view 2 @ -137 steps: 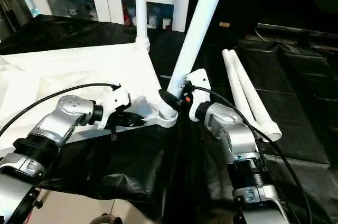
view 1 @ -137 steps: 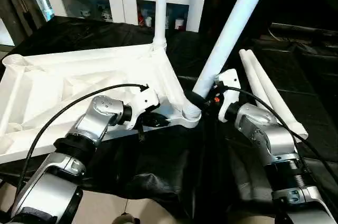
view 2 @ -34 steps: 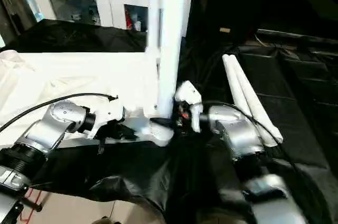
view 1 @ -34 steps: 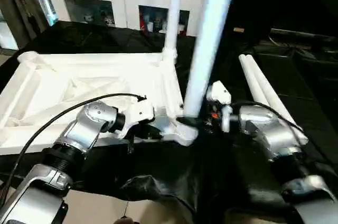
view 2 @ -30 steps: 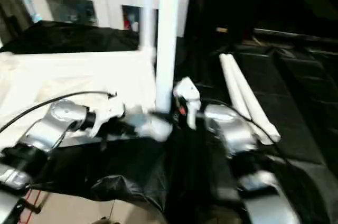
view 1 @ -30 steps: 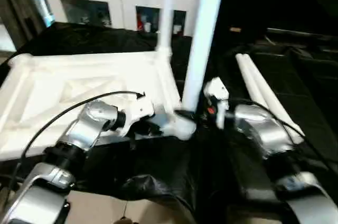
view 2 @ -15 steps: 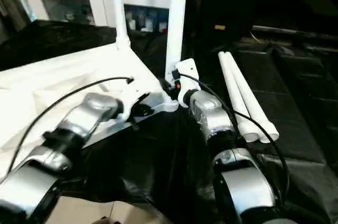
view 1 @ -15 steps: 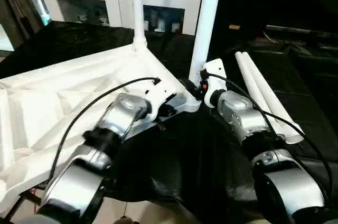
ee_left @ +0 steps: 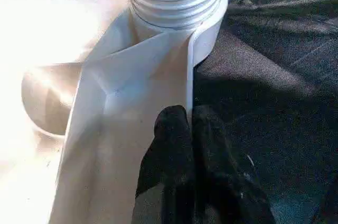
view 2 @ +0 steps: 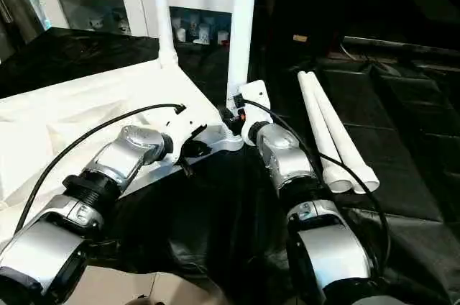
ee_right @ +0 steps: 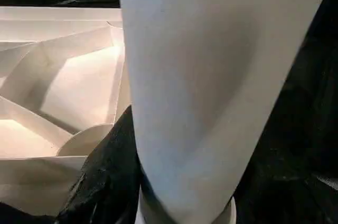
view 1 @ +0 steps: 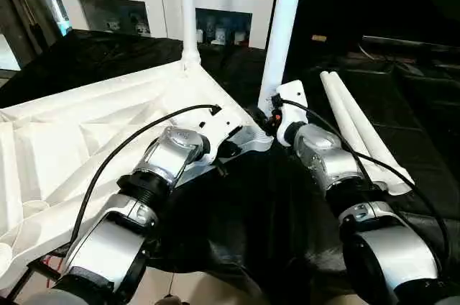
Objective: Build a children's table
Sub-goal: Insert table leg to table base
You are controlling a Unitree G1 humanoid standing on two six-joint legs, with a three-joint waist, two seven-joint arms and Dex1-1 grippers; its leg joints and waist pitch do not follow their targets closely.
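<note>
Counting 2 legs [view 1: 282,32] upright in tabletop [view 1: 86,139], 2 spare legs [view 1: 359,129].

Legible text, labels, brands, numbers, signs: none can be read on any surface in the pictures.
</note>
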